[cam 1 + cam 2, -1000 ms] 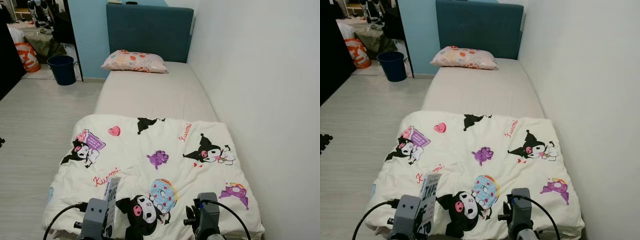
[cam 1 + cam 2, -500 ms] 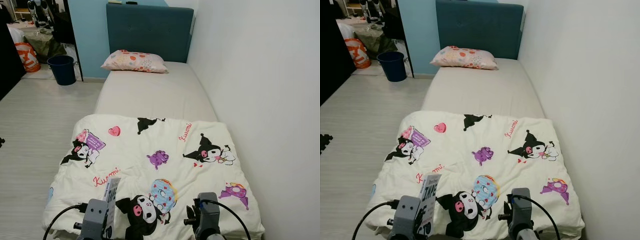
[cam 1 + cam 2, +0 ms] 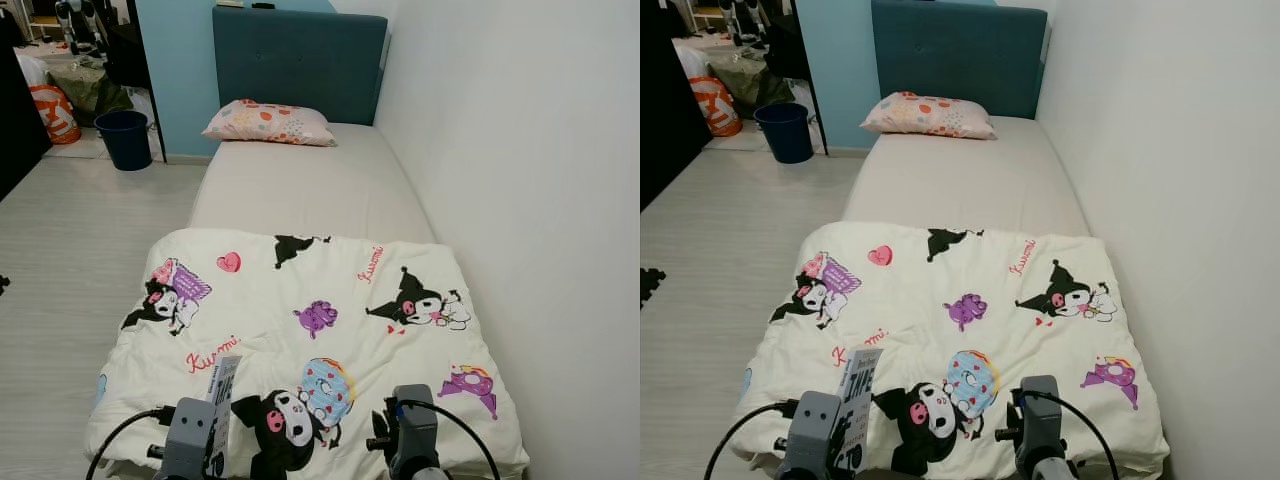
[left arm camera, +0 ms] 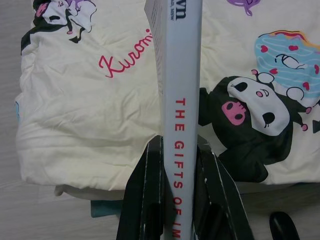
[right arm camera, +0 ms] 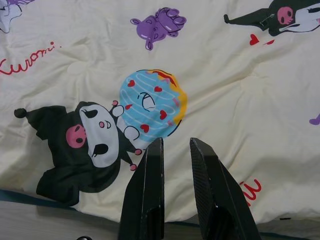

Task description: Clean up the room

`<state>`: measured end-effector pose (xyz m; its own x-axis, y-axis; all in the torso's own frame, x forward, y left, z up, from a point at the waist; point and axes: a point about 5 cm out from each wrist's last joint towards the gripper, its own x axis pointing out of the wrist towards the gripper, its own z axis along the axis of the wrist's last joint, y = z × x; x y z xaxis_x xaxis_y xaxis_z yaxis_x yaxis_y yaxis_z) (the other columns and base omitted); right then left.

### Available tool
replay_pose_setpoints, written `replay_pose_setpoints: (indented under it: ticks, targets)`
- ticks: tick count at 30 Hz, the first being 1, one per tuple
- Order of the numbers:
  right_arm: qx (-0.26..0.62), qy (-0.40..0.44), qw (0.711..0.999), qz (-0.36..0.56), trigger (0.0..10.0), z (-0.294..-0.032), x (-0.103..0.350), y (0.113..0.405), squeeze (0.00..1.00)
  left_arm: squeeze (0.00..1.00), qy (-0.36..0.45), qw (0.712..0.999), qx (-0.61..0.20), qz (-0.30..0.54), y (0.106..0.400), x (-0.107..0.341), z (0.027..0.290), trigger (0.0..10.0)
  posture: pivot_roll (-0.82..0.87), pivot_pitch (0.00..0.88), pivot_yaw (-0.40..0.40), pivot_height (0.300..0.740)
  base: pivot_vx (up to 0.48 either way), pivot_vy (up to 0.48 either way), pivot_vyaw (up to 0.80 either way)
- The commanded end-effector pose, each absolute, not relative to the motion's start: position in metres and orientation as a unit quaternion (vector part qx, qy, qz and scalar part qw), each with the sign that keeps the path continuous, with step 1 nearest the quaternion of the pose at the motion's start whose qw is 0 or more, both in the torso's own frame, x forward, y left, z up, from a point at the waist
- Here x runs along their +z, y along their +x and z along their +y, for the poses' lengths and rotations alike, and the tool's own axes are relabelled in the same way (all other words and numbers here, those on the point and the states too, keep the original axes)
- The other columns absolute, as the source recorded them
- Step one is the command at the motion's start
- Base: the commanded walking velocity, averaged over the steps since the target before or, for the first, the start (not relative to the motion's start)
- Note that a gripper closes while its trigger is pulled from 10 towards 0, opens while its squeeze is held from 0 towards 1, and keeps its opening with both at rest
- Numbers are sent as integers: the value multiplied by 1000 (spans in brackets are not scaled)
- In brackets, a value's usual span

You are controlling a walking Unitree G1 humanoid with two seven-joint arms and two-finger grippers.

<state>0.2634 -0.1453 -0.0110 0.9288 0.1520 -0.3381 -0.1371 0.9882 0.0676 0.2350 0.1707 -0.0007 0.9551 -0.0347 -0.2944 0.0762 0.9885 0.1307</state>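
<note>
A cream blanket point(image 3: 330, 290) printed with cartoon characters lies folded over the near half of the bed point(image 3: 310, 185). A patterned pillow point(image 3: 268, 122) rests at the far end, against the teal headboard point(image 3: 298, 60). My left gripper point(image 4: 179, 142) is shut on a grey-spined book point(image 4: 182, 100), which stands upright above the blanket's near edge. That book point(image 3: 222, 398) also rises from my left wrist in the left eye view. Over the blanket's near edge, my right gripper point(image 5: 176, 142) is open by a narrow gap with nothing between its fingers.
A white wall point(image 3: 520, 150) runs along the bed's right side. Pale wood floor point(image 3: 80, 240) lies to the left. A dark blue bin point(image 3: 125, 138) stands at the far left by the blue wall, with an orange bag point(image 3: 55, 112) and clutter beyond it.
</note>
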Motion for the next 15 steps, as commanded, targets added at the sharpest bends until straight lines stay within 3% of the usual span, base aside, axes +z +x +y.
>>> replay_pose_setpoints:
  ticks: [1, 15]
  targets:
    - [70, 19, 981, 180, 10000, -148, -15, 260, 0, 0, 72, 987, -29, 141, 235, 2, 169, 10000, 45, 144, -54, 728, 0, 0, 0]
    - [68, 19, 980, 183, 10000, -149, -15, 259, 0, 0, 70, 987, -28, 145, 233, 0, 168, 10000, 37, 159, -54, 728, 0, 0, 0]
